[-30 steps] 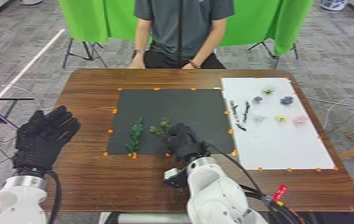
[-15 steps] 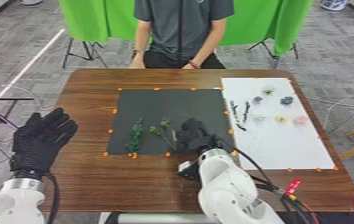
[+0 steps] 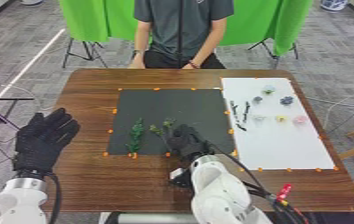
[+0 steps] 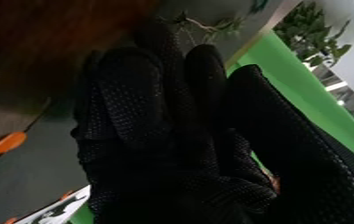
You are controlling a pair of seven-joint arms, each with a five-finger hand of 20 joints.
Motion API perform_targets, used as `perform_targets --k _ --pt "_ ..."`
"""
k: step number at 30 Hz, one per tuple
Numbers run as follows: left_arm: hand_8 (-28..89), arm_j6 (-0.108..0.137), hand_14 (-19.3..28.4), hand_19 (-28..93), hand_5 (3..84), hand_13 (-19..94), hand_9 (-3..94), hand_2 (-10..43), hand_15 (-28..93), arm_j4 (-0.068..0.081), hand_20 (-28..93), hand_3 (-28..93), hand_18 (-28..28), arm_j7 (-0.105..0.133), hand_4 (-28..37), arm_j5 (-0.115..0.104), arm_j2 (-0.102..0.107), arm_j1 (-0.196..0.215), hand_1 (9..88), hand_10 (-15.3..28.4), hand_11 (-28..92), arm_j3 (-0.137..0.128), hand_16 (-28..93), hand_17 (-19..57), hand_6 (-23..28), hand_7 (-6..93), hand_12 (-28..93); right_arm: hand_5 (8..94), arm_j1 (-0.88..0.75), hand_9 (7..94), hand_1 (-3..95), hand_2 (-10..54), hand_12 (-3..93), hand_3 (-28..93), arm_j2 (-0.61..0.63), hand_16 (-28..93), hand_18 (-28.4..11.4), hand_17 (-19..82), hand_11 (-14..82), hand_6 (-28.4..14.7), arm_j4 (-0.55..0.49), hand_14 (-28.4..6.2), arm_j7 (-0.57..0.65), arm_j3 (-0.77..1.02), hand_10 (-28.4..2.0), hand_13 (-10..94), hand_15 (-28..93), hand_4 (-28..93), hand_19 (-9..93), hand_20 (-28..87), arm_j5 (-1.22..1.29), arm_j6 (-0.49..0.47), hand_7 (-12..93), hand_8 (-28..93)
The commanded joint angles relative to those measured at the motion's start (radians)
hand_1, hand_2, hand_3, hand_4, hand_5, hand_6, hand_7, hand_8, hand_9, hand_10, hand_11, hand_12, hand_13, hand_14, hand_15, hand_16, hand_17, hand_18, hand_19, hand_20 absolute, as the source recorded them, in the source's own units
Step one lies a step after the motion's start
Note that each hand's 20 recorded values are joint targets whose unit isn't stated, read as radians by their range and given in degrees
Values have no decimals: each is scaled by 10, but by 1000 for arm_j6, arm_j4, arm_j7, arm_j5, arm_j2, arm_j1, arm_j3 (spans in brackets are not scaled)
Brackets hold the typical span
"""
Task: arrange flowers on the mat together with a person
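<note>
On the black mat (image 3: 178,102), a dark green leafy stem (image 3: 136,135) lies toward the left side. Beside it is a lighter green sprig (image 3: 167,129), and my right hand (image 3: 185,140) is low over the mat's near right part, touching or close to that sprig; contact is hard to tell. In the right wrist view, the right hand (image 4: 173,125) has its fingers curled, with a sprig (image 4: 211,27) beyond the fingertips. My left hand (image 3: 45,137) is held open off the table's left edge. Several small flowers, including a yellow one (image 3: 281,119), and dark twigs (image 3: 241,112) lie on the white mat.
The white mat (image 3: 280,150) covers the table's right side, edged with orange markers. A person sits at the far edge, both hands near the table's edge, not on the flowers. The brown table (image 3: 111,185) surrounds both mats.
My right hand first moved right, away from the sprig, then came back left toward it. The sprig's stem became visible as the hand shifted. The left hand stayed nearly still.
</note>
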Motion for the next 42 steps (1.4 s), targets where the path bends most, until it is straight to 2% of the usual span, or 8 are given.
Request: perform_targets --k 1,10,17,21,24,28,34,42 --pt "-78 5 183 421 571 427 538 101 515 7 280 729 190 -6 -264 -6 -10 5 323 165 274 3 29 0 87 231 199 568 -9 730 421 150 140 721 1 293 -262 379 167 -83 0 -141 13 -6 -202 738 620 -232 913 93 -18 9 662 184" --pt "-78 6 183 421 571 427 537 101 514 -2 280 729 190 6 -263 -8 -20 29 322 165 274 -17 29 1 87 232 200 597 16 763 385 141 142 757 56 269 -270 416 171 -84 -67 -131 78 56 -215 779 576 -200 920 56 29 128 658 192" --pt "-78 -2 183 421 572 427 537 101 515 -4 280 729 191 10 -263 -9 -22 28 322 165 273 -20 29 0 87 230 200 601 24 768 373 137 152 773 96 278 -266 405 182 -85 -103 -132 -71 186 -208 770 580 -197 923 41 243 335 653 190" --pt "-78 -10 183 421 571 427 537 100 514 -6 280 730 190 15 -263 -10 -21 29 322 165 273 -22 29 0 87 231 200 564 29 734 366 128 161 757 125 263 -261 354 201 -81 -134 -158 -19 274 -215 711 576 -209 877 25 326 399 581 124" --pt "-78 -9 183 421 571 426 537 99 514 -8 280 731 190 17 -263 -10 -17 30 322 165 273 -27 29 0 87 230 200 579 2 696 298 166 153 796 155 207 -257 335 202 -105 -152 -176 -30 356 -224 681 534 -205 836 -20 383 443 403 60" --pt "-77 -10 184 421 571 426 537 98 513 -7 280 731 191 22 -263 -13 -16 31 322 165 272 -31 29 0 87 230 200 560 -85 639 265 190 146 815 187 164 -237 285 187 -105 -160 -183 -198 499 -229 617 491 -191 781 -64 568 436 364 -115" --pt "-77 -17 185 419 570 427 537 97 510 -5 279 729 191 38 -264 -53 -14 36 321 164 271 -37 28 0 87 230 199 510 -191 537 254 181 135 823 170 99 -209 201 164 -104 -166 -193 -342 631 -222 485 418 -211 666 -12 719 380 323 -139" --pt "-77 -12 184 420 570 431 538 98 504 -10 280 729 191 89 -270 -107 -11 54 317 164 270 -73 28 0 87 229 199 494 -242 518 251 180 135 822 148 93 -207 176 156 -99 -201 -188 -419 677 -217 446 381 -217 628 18 785 312 314 -141"
